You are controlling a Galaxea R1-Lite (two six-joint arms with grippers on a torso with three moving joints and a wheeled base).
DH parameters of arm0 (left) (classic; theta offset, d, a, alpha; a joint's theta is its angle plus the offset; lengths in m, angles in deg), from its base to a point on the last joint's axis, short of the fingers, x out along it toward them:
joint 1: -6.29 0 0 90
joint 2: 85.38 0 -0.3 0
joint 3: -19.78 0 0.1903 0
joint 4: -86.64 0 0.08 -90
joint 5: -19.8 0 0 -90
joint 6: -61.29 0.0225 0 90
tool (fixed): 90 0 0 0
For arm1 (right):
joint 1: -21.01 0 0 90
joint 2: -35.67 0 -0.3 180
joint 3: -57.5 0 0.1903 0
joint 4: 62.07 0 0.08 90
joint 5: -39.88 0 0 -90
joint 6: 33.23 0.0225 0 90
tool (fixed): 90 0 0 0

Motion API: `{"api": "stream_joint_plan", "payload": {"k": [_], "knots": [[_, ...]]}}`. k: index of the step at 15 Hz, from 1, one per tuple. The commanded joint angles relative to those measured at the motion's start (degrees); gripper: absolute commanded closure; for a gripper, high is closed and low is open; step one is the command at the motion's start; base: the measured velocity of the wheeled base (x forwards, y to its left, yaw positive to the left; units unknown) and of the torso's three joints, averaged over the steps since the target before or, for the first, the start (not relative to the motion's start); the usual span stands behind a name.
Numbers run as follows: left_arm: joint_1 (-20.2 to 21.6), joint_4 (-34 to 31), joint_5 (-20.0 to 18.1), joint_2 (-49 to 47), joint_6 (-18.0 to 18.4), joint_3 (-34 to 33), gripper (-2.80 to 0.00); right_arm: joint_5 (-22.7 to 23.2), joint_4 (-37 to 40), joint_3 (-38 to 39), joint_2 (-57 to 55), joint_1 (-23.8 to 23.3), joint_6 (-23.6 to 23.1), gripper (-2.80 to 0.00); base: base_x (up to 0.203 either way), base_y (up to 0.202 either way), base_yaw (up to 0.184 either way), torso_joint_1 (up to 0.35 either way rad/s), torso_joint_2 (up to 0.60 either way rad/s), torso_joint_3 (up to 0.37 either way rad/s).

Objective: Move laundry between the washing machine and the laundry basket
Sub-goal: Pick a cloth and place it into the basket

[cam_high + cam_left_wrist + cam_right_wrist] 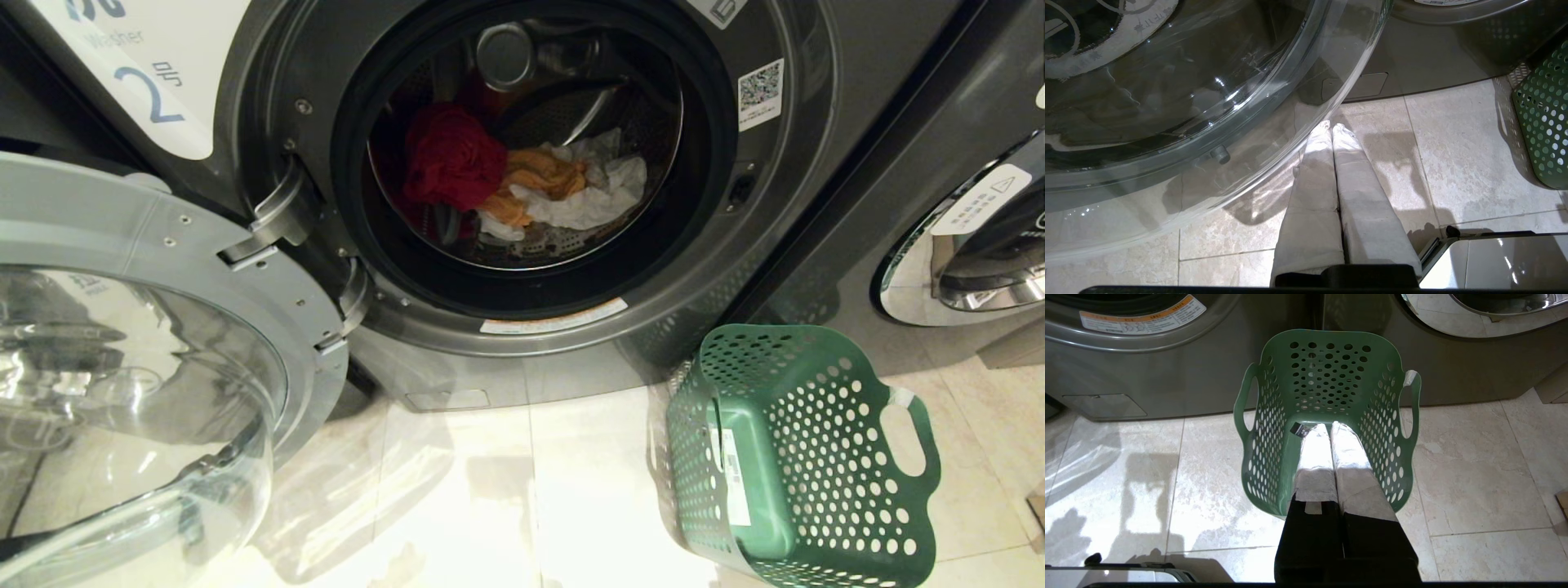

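Soft crumpled cloth laundry (522,184) lies in my view inside the perforated metal drum (563,237); glossy clear door (122,392) lower left; matt green plastic basket (824,457) lower right; polished stone-look tiles (506,506).

The pale tiled floor (571,490) carries the washing machine (571,343), marked 2, and the green laundry basket (804,457), which stands upright just in front of the machine's lower right corner; a second grey machine (963,245) stands beside the first
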Motion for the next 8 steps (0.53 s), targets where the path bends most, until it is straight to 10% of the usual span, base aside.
{"api": "stream_joint_plan", "payload": {"k": [1,8], "knots": [[-0.04,0.05,0.00,-0.02,-0.03,-0.09,0.00,-0.01,-0.06,2.01,0.00,0.01,0.00,0.00,0.000,0.000,0.000,0.000,0.00,0.000],[-0.04,-0.04,0.00,-0.02,0.06,-0.09,0.00,0.02,-0.06,1.98,-0.02,0.01,-0.09,0.00,-0.001,0.000,0.010,0.000,0.00,0.001]]}}
